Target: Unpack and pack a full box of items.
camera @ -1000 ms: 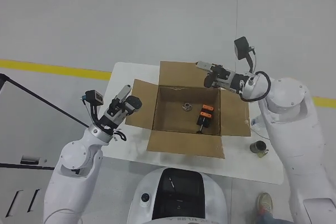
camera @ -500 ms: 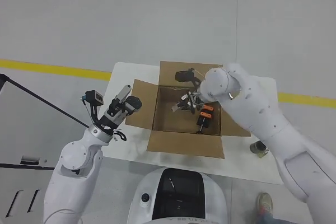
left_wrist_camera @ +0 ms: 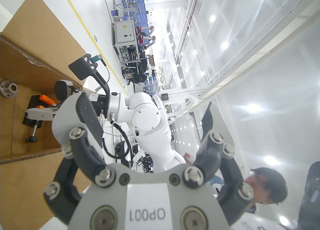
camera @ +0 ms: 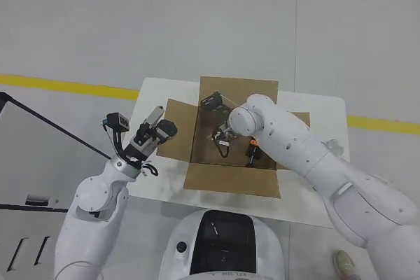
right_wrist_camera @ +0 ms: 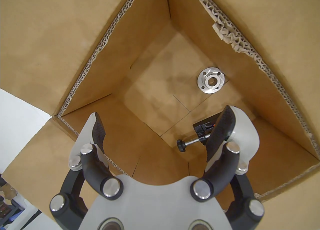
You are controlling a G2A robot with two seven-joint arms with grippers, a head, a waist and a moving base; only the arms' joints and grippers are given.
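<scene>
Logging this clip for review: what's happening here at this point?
A two-armed robot is working at an open cardboard box on a white table. The right claw, open and empty, hangs over the box's inside, above a metal flange and a black-and-orange clamp lying on its floor. The left claw, also open, is held beside a side flap, holding nothing.

open cardboard box (right_wrist_camera: 150,41) holds metal flange (right_wrist_camera: 204,83) and black clamp (right_wrist_camera: 203,128).

From overhead, the top camera looks straight down on the bench (camera: 168,89), with the box (camera: 231,178) mid-frame. The right wrist camera stares closely into that same box past the right hand (right_wrist_camera: 162,113). The left wrist camera tilts up towards the ceiling (left_wrist_camera: 250,28), catching the box's side.
</scene>
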